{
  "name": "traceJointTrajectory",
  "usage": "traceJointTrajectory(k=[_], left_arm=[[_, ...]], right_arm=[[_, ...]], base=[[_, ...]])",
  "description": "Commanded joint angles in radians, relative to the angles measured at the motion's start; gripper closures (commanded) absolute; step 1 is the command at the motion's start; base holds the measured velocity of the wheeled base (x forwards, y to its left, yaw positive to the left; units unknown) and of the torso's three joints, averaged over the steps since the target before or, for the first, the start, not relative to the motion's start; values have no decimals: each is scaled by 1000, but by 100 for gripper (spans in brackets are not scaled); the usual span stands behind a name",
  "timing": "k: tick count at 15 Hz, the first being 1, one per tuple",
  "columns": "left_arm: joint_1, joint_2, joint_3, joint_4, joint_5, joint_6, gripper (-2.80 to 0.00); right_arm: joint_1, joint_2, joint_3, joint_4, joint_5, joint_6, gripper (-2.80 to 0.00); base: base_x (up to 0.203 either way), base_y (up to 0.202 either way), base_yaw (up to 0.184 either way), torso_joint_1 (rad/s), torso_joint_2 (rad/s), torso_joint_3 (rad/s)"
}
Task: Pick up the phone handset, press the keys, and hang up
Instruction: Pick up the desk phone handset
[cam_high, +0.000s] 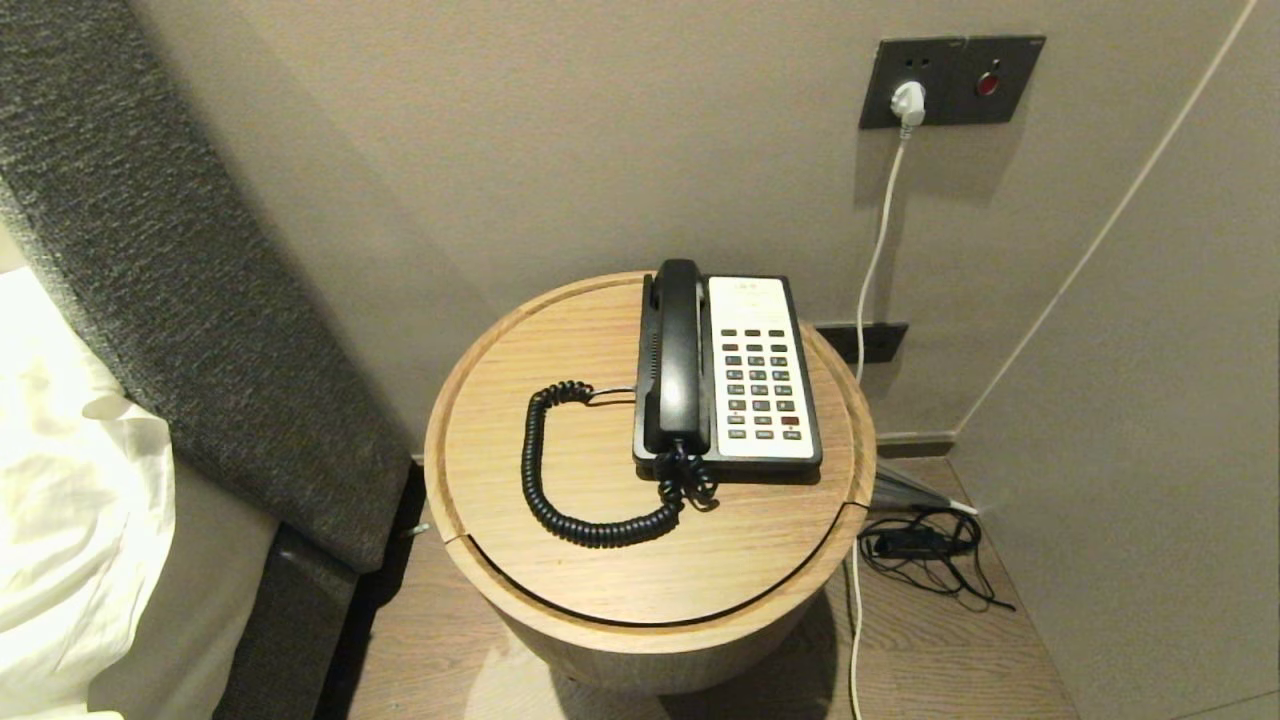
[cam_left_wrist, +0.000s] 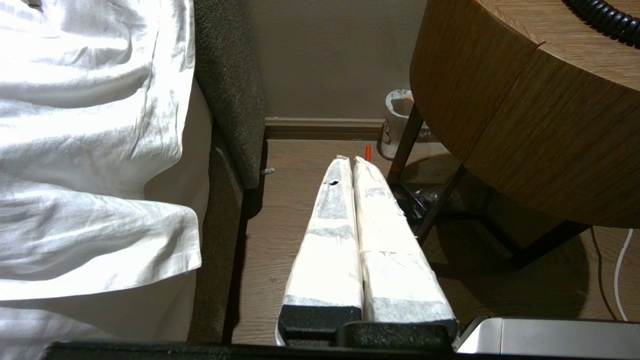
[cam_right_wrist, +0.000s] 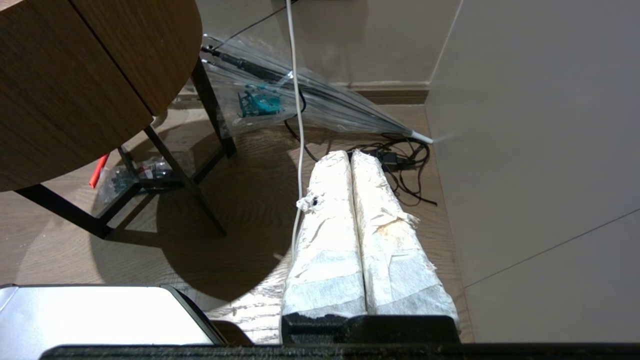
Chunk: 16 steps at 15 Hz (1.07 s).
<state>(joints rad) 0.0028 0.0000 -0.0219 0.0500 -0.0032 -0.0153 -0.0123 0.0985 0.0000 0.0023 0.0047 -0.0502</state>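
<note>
A black handset (cam_high: 678, 350) lies in its cradle on the left side of a desk phone (cam_high: 728, 372) with a white keypad panel (cam_high: 758, 375). The phone stands on a round wooden side table (cam_high: 560, 420). A black coiled cord (cam_high: 560, 490) loops from the handset across the tabletop. Neither arm shows in the head view. My left gripper (cam_left_wrist: 350, 159) is shut and empty, low beside the table above the floor. My right gripper (cam_right_wrist: 350, 153) is shut and empty, low on the table's other side near the wall.
A bed with white sheets (cam_high: 70, 500) and a grey headboard (cam_high: 180, 260) stand to the left. A white cable (cam_high: 880, 230) runs from a wall socket (cam_high: 950, 80). Black cables (cam_high: 930, 550) and a clear folded umbrella (cam_right_wrist: 300, 95) lie on the floor. A paper cup (cam_left_wrist: 397, 120) stands under the table.
</note>
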Motion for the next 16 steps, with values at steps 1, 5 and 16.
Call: traceJointTrajectory(k=[1,5,16], left_arm=[[0,2,-1,1,0,0,0],[0,2,-1,1,0,1,0],[-3,350,-513,359,-333,-16,0]], right_arm=[[0,1,0,-1,0,0,0],[0,1,0,1,-2,0,0],[0,1,0,1,-2,3,0]], base=[[0,0,0,0,0,0],[0,0,0,0,0,0],[0,0,0,0,0,0]])
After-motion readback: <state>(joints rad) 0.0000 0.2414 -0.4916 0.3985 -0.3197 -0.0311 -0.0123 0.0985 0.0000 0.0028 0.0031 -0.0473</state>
